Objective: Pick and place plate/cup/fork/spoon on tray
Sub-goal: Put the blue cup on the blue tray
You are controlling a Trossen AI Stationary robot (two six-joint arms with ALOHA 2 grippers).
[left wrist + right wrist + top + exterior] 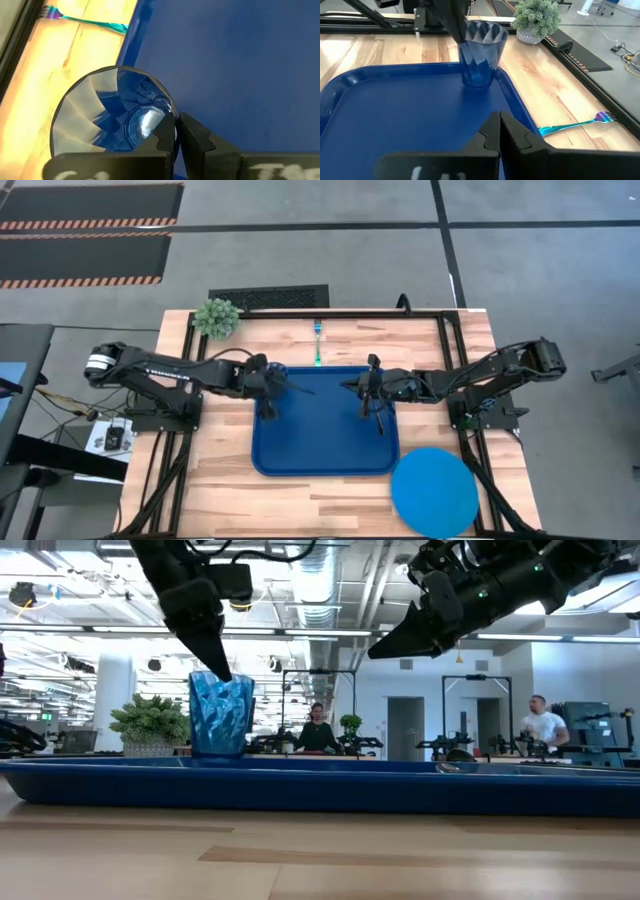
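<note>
The dark-blue tray (325, 450) lies mid-table. The faceted blue cup (220, 715) stands upright in the tray's far left corner and also shows in the right wrist view (480, 52). My left gripper (179, 131) is shut on its rim. My right gripper (499, 131) is shut and hangs above the tray's right part (366, 387), with nothing showing between its fingers. Nothing shows on the tray below it. The teal fork (318, 346) lies on the table past the tray's far edge. The bright-blue plate (434, 491) lies flat at the tray's near right corner. My left gripper pinches the cup's wall at the rim (172, 111), one finger (165, 137) inside the cup and one (197, 137) outside. The fingers come slanting down from above on the table's left side. The cup is upright, and its base seems to rest on the tray (477, 84).
A small potted plant (217, 317) stands at the table's far left corner. Black frame rails (440, 315) run along the table's far and side edges. Bare wood lies along the near edge left of the plate. People stand in the room behind.
</note>
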